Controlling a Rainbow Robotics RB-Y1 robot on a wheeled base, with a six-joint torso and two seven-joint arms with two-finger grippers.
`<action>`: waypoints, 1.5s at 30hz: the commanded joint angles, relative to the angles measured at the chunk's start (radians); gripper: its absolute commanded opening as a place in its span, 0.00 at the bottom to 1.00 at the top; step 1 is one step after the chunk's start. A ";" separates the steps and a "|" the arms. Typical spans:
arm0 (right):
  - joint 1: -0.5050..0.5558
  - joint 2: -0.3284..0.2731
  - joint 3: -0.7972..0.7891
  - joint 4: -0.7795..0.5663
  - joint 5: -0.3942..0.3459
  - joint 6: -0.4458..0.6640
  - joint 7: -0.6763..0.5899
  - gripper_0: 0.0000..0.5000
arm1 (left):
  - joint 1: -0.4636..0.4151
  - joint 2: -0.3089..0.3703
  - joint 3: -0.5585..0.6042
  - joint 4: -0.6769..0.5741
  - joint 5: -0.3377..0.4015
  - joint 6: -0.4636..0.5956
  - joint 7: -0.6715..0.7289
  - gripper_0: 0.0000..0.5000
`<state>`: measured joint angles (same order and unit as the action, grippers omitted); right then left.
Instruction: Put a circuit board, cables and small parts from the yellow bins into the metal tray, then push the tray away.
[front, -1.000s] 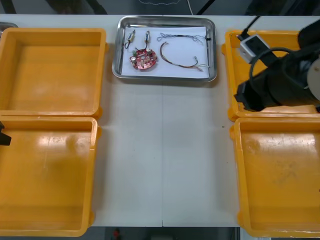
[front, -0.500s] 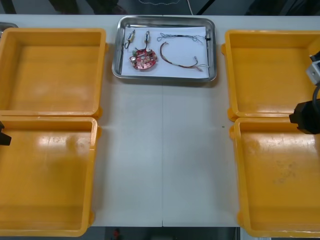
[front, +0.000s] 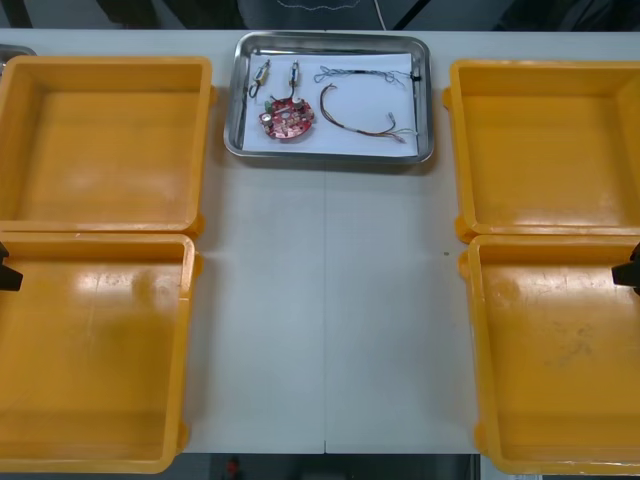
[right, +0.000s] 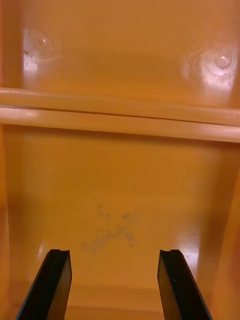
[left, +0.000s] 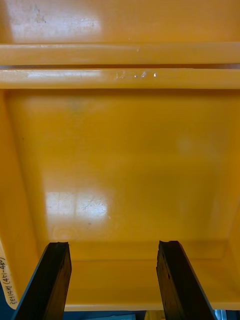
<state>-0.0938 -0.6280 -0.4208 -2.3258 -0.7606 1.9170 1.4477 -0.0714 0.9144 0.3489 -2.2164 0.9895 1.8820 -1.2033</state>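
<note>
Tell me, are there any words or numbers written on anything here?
"(451-4", the end unclear: handwritten on the rim of the left bin under the open left gripper; the marks before it are too blurred to read.
Board in the tray: print too small to read.
Right bin under the open right gripper: scuffs, no writing.

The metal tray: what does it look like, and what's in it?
The metal tray is a shiny rectangular pan with rounded corners, a raised rim and a white inside. It sits flat on the light table near its far edge, between the yellow bins. In it lie a round red circuit board, two small metal parts, a blue and white cable and a red and yellow cable.
</note>
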 joint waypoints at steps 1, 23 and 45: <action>0.032 -0.035 -0.035 0.020 -0.010 0.003 -0.064 1.00 | 0.012 0.024 0.029 -0.023 0.006 -0.009 -0.039 1.00; 0.037 -0.059 -0.019 0.080 -0.017 0.003 -0.089 1.00 | 0.012 0.024 0.029 -0.023 0.006 -0.009 -0.039 1.00; 0.037 -0.059 -0.019 0.080 -0.017 0.003 -0.089 1.00 | 0.012 0.024 0.029 -0.023 0.006 -0.009 -0.039 1.00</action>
<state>-0.0742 -0.6494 -0.4260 -2.2389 -0.7704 1.9170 1.3945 -0.0714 0.9144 0.3489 -2.2164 0.9895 1.8819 -1.2033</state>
